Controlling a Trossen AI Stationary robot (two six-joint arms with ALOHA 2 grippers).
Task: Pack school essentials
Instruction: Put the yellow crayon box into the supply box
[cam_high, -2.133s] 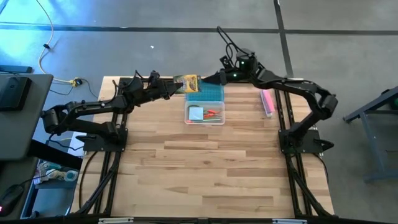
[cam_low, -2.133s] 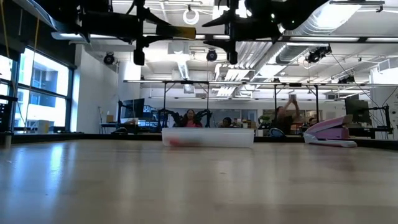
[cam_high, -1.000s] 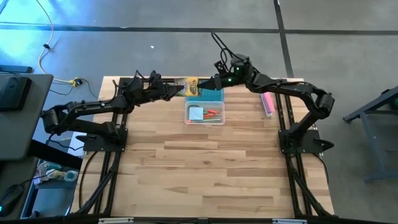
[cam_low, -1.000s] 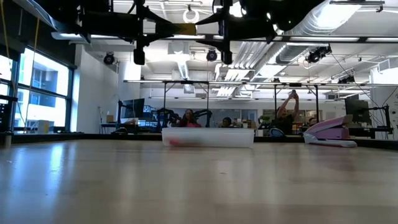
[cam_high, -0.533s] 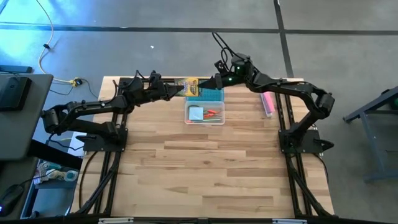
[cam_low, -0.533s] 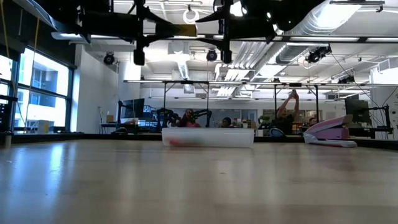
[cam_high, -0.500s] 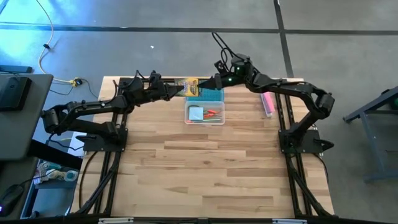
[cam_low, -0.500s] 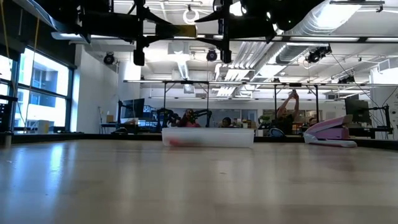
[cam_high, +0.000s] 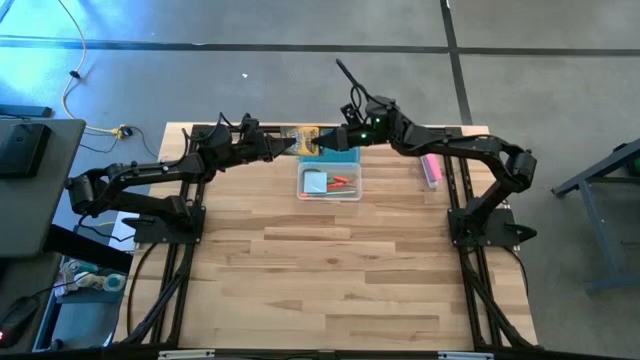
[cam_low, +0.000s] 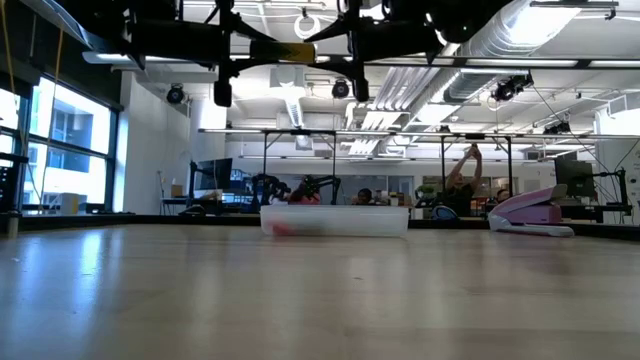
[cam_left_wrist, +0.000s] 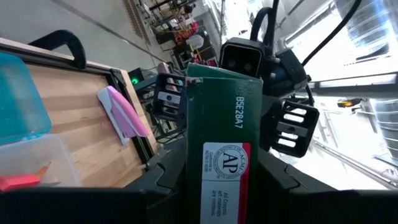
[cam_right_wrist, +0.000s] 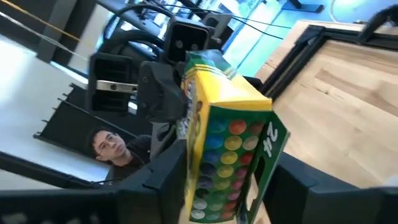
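Left tool (cam_high: 288, 143) grips one end of the crayon pack (cam_high: 306, 139), holding it in the air above the far edge of the surface (cam_high: 330, 270). Right tool (cam_high: 325, 144) meets the pack from the opposite side; in the right wrist view its fingers (cam_right_wrist: 165, 180) stand on either side of the pack (cam_right_wrist: 224, 155) (whether they press on it cannot be told). Pack sits just beyond the blue lid (cam_high: 340, 152), clear of the box (cam_high: 330, 183). Inside the box lie a light-blue note pad (cam_high: 315, 181) and a red pen (cam_high: 345, 182). Pink bar (cam_high: 431, 168) rests on the surface near the right edge, well apart from the box.
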